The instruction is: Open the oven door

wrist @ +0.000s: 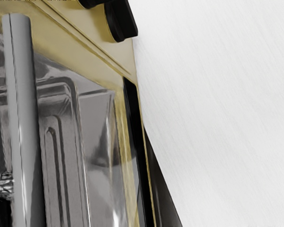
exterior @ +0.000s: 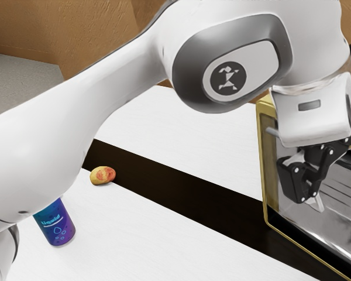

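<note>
The arm (exterior: 41, 146) reaches to the oven (exterior: 271, 158), presumably to hook its handle (wrist: 23, 118); whether the claw (exterior: 310, 198) is open, I can't tell.

The blue-purple can (exterior: 57, 225) reads "Liquid", with bubble-like marks under the word. Higher than the can, toward the exterior view's right, the arm (exterior: 263, 24) bears a round, dark emblem (exterior: 229, 78).
</note>
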